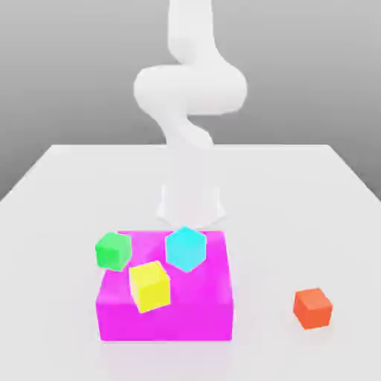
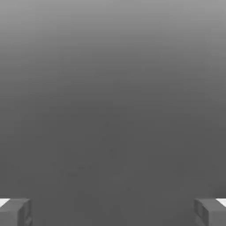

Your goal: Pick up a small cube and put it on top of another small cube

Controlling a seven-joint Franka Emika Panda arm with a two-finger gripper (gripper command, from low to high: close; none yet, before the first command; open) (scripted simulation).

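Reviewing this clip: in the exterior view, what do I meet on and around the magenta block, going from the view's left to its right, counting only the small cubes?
Green cube → yellow cube → cyan cube → red-orange cube.

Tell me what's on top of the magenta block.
Over the magenta block appear the cyan cube, yellow cube and green cube, the last two overlapping its edges. They hide what is behind; whether each rests there is unclear.
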